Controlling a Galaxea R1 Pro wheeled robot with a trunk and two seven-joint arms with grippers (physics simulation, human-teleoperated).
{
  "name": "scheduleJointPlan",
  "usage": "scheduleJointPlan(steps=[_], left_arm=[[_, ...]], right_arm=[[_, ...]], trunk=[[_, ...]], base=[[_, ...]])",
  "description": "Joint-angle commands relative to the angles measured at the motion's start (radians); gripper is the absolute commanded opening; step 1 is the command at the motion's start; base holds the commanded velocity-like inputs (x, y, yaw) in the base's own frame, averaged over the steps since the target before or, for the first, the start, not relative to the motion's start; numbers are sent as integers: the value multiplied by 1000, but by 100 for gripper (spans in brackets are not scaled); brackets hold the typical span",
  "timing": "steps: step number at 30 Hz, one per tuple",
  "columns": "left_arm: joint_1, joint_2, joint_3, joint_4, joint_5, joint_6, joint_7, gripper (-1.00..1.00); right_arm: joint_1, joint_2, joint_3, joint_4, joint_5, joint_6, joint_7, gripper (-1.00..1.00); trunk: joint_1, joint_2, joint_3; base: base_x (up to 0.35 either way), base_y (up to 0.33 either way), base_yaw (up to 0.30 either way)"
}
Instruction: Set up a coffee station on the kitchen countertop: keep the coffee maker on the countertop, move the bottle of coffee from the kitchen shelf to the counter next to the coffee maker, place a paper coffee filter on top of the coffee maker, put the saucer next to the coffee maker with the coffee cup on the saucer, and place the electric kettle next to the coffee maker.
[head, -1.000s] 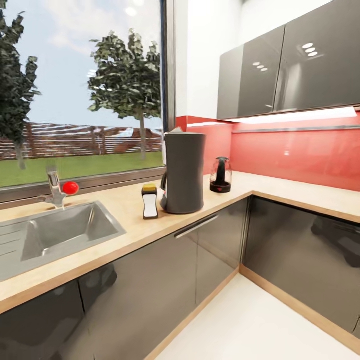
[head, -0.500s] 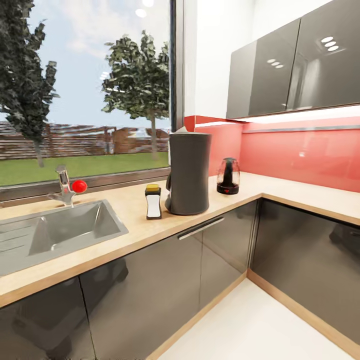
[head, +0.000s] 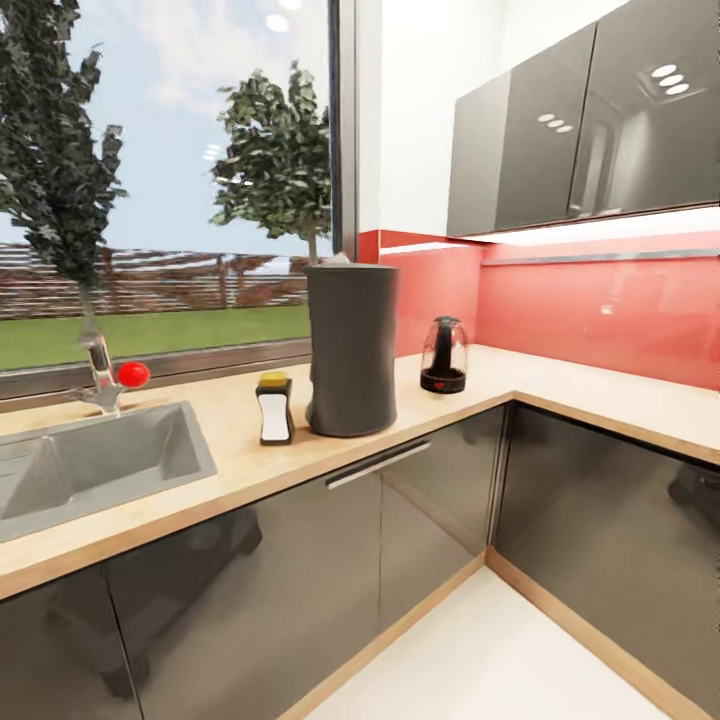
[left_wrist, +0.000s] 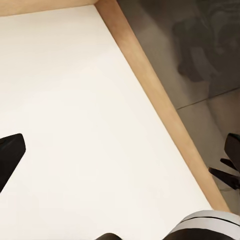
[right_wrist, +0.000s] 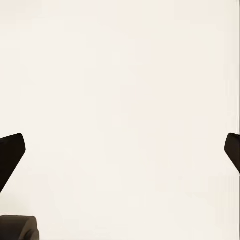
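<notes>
- Wood-toned L-shaped table (head: 560, 385) before you, dark glossy cabinet fronts (head: 300, 560) below, red backsplash (head: 600, 310) behind.
- Steel sink (head: 90, 465) set into your table at left, tap with red knob (head: 132, 374) by the window (head: 170, 170).
- Coffee maker (head: 350, 350): tall, dark, upright on the table; a small yellow-capped bottle (head: 274, 408) just beside it.
- Electric kettle (head: 443, 355): near the corner, apart from the coffee maker.
- Your left hand (left_wrist: 120, 155): fingers spread wide, grasping nothing, over pale floor (left_wrist: 85, 125) beside the wooden plinth (left_wrist: 160, 105).
- Your right hand (right_wrist: 120, 150): likewise released, over plain floor.
</notes>
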Motion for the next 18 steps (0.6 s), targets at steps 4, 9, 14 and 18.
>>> scheduleJointPlan(steps=[4, 9, 14, 18], left_arm=[[-1, 0, -8, 1, 7, -7, -1, 100], [-1, 0, -8, 1, 7, -7, -1, 100], [-1, 0, -8, 1, 7, -7, -1, 100], [-2, 0, -8, 1, 7, -7, -1, 100]], right_arm=[[-1, -1, 1, 1, -1, -3, 3, 100], [-1, 0, 1, 1, -1, -3, 3, 100], [-1, 0, 1, 1, -1, -3, 3, 100], [-1, 0, 1, 1, -1, -3, 3, 100]], trunk=[[0, -1, -1], [0, -1, -1], [0, -1, -1], [0, -1, -1]], base=[[119, -294, 1], [119, -294, 0], [104, -294, 0], [31, -301, 63]])
